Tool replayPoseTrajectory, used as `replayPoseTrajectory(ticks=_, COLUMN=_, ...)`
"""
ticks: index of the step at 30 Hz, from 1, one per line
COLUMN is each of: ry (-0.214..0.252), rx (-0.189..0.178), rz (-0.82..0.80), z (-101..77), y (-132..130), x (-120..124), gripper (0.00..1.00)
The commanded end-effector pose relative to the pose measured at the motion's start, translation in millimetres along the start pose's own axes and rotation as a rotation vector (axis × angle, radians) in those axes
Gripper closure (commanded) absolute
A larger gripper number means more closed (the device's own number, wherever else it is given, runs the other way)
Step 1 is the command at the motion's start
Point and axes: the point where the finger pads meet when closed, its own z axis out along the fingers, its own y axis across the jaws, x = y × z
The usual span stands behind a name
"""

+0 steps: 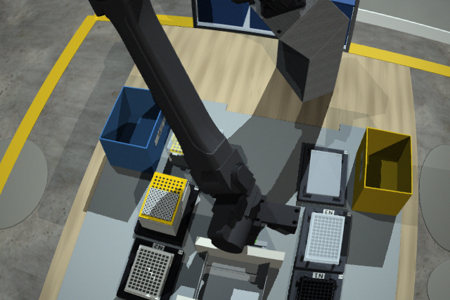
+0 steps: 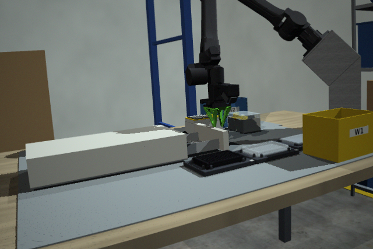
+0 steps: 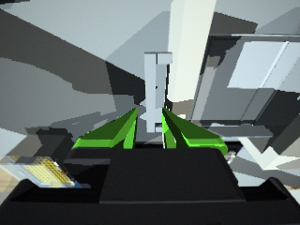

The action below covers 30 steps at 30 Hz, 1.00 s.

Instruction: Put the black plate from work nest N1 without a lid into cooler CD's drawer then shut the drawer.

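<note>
The black plate (image 1: 315, 287) lies in its nest at the bench's near right; it also shows in the side view (image 2: 218, 158). The white cooler (image 2: 105, 153) has its drawer pulled partly out, with the front panel (image 1: 240, 251) standing away from the housing and the drawer floor (image 1: 225, 278) showing behind it. My gripper (image 2: 217, 124) points down at the front panel. In the wrist view its green fingers stand a little apart on either side of the grey bar handle (image 3: 156, 94), not clamped on it. The lamp is hidden.
A yellow bin (image 1: 387, 171) stands at the right and a blue bin (image 1: 132, 128) at the left. A yellow tip box (image 1: 163, 202), a grey grid plate (image 1: 149, 265), a clear plate (image 1: 324, 237) and a lidded plate (image 1: 324, 173) sit in nests around the cooler.
</note>
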Motion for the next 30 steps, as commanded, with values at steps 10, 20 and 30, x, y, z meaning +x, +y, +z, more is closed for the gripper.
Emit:
replayPoseTrajectory(ticks=10, ry=-0.008, rx=0.026, rz=-0.014, z=12.5, y=-13, x=-6, gripper=0.70)
replayPoseTrajectory(ticks=20, ry=-0.003, rx=0.020, rz=-0.008, z=26.1, y=-11, x=-1, gripper=0.70)
replayPoseTrajectory(ticks=30, ry=-0.009, rx=0.029, rz=-0.018, z=31.4, y=-13, x=-8, gripper=0.70)
